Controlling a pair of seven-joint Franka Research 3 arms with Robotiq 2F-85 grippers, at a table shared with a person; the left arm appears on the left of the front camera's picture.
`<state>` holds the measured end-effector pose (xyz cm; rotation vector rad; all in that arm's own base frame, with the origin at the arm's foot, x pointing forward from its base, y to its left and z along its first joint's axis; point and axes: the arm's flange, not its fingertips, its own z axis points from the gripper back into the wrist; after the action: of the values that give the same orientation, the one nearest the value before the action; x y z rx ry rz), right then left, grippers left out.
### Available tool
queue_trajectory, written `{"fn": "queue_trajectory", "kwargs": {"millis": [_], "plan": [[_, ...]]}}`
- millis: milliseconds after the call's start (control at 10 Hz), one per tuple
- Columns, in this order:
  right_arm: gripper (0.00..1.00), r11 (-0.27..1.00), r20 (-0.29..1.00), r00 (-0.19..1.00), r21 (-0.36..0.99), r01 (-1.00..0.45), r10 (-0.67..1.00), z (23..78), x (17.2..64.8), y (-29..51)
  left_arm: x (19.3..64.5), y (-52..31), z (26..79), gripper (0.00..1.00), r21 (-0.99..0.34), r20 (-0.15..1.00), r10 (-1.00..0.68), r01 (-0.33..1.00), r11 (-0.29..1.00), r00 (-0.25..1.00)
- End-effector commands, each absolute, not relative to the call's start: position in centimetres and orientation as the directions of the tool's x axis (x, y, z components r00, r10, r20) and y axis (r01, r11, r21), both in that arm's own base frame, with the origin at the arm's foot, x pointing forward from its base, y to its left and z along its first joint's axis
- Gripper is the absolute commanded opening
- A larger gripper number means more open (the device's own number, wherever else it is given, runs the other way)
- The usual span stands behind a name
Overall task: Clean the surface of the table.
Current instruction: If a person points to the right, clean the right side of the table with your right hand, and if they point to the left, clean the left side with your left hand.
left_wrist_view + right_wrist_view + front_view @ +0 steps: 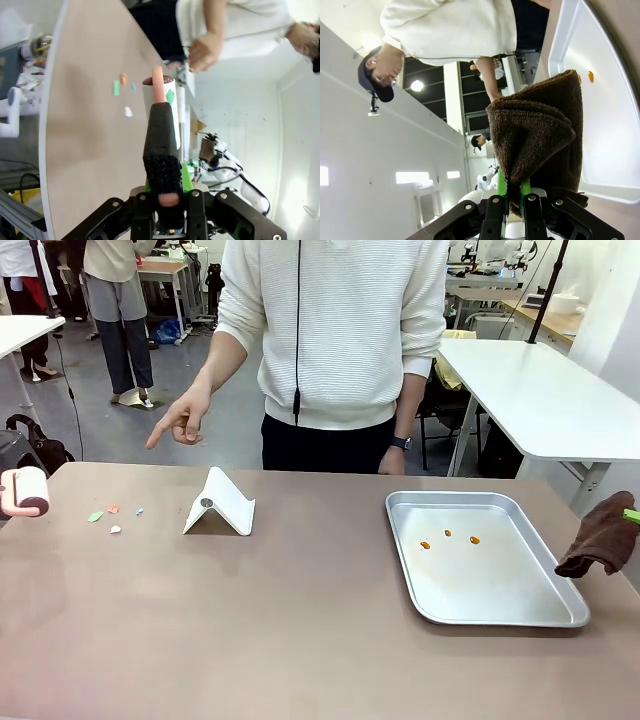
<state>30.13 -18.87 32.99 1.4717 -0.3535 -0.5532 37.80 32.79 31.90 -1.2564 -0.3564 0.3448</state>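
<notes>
Four small coloured scraps dotted the matte brown table, left edge, seemingly nearest the left gripper clamping a pink-handled lint roller.

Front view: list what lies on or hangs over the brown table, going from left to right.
lint roller → coloured scraps → white folded stand → silver metal tray → brown cloth
</notes>
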Motion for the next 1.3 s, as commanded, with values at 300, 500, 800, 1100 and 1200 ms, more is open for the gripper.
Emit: {"fn": "queue_trajectory", "kwargs": {"millis": [300, 500, 800, 1100, 1200], "plan": [[0.00, 0.019, -0.097, 0.835, 0.992, 0.128, -0.542, 33.7, 29.9, -18.8, 40.4, 29.3, 32.2, 0.22, -0.904, -0.011, 0.501, -0.223, 0.365, 0.865], [0.00, 0.019, -0.097, 0.835, 0.992, 0.128, -0.542, 33.7, 29.9, -18.8, 40.4, 29.0, 32.1, 0.22, -0.872, 0.043, 0.496, -0.210, 0.443, 0.867], [0.00, 0.019, -0.097, 0.835, 0.992, 0.128, -0.542, 33.7, 29.9, -18.8, 40.0, 28.0, 32.3, 0.22, -0.847, 0.046, 0.443, -0.201, 0.492, 0.895], [0.00, 0.019, -0.097, 0.835, 0.992, 0.128, -0.542, 33.7, 29.9, -18.8, 39.8, 27.7, 32.1, 0.22, -0.834, 0.013, 0.373, -0.196, 0.515, 0.928], [0.00, 0.019, -0.097, 0.835, 0.992, 0.128, -0.542, 33.7, 29.9, -18.8, 39.8, 27.8, 32.1, 0.22, -0.829, 0.018, 0.372, -0.194, 0.524, 0.928]]}}
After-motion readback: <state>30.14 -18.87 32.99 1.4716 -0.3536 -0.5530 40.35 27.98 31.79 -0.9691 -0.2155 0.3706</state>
